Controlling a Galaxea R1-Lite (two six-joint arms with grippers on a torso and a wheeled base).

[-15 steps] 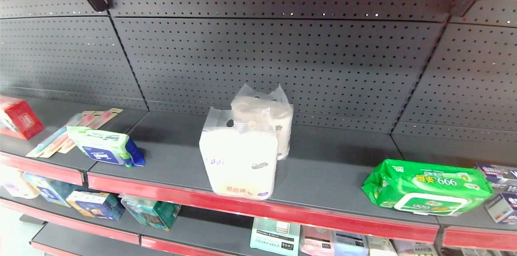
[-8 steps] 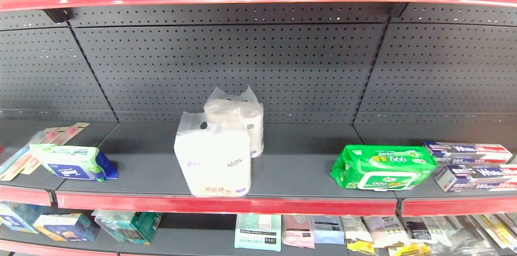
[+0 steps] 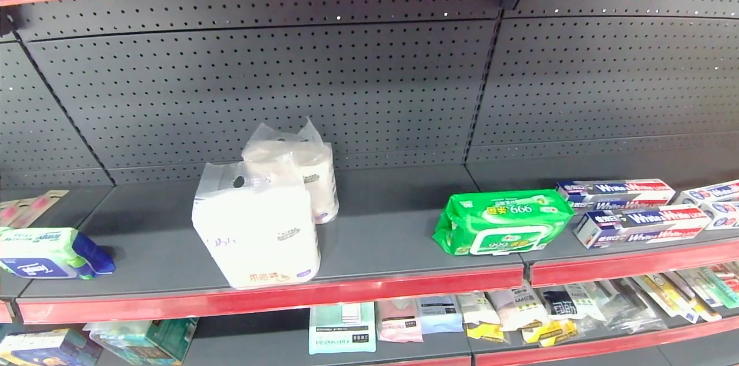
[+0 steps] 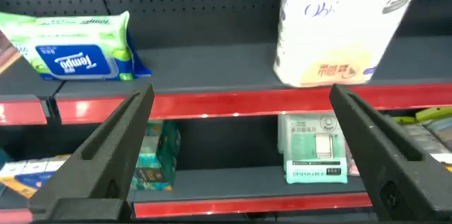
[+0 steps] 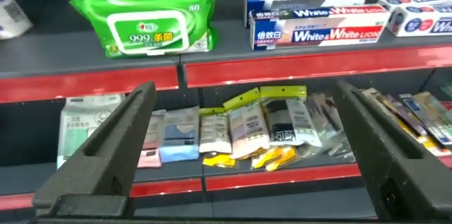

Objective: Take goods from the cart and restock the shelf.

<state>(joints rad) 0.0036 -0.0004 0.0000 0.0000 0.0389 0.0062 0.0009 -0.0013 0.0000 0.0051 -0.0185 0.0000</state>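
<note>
Left gripper (image 4: 241, 97) is open wide and holds nothing. It faces the shelf (image 4: 212, 102) by the white tissue pack (image 4: 339, 26), which stands at the front edge. Right gripper (image 5: 245, 91) is wide and empty too, facing the green wipes pack (image 5: 145, 19). Toothpaste boxes (image 5: 318, 33) lie just beside the wipes, on the same shelf.

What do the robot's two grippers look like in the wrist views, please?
The left gripper and the right gripper look alike. Each has two long, straight, flat-sided fingers in matte dark grey to black. The surface is slightly grainy, and the fingers narrow to angled, blunt tips.
</note>
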